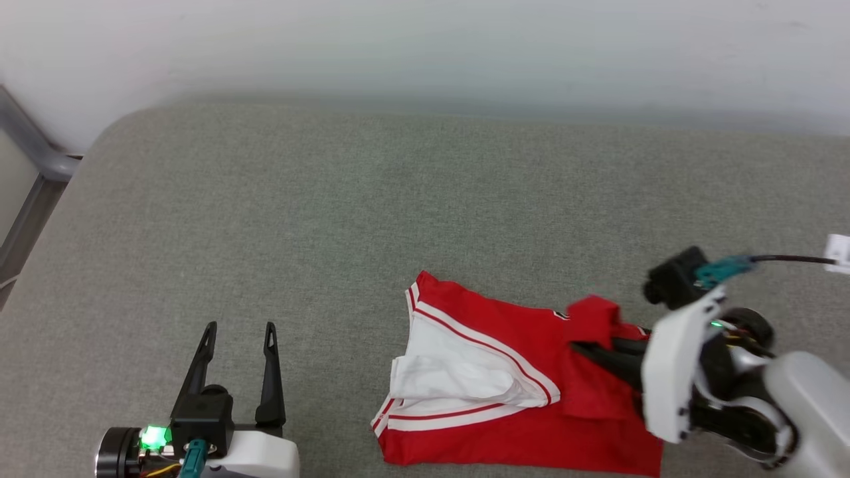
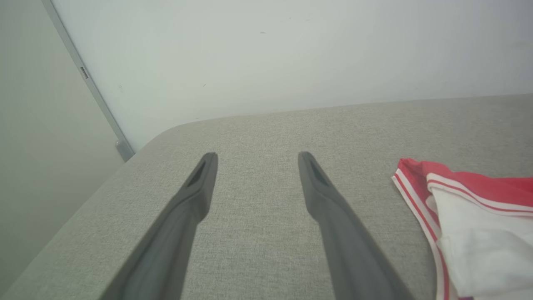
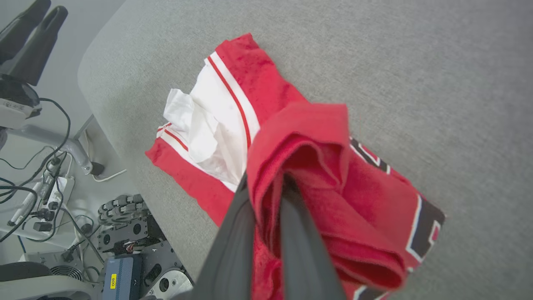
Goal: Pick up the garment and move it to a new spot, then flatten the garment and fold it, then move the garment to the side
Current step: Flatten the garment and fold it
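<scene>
The red garment (image 1: 524, 398) lies folded on the grey padded surface (image 1: 332, 212) near its front edge, with a white sleeve and striped trim on top. My right gripper (image 1: 588, 342) reaches in from the right and is shut on a raised fold of the garment's red cloth. In the right wrist view the garment (image 3: 366, 183) bunches over the right gripper (image 3: 270, 187), hiding the fingertips. My left gripper (image 1: 239, 345) stands open and empty to the garment's left. Between its spread fingers (image 2: 195, 196) the left gripper (image 2: 257, 160) holds nothing, and the garment (image 2: 479, 216) lies to the right.
A pale wall runs behind the surface. A grey metal frame (image 1: 33, 159) stands past the rounded back left corner. In the right wrist view, cables and robot hardware (image 3: 54, 183) lie on the floor below the front edge.
</scene>
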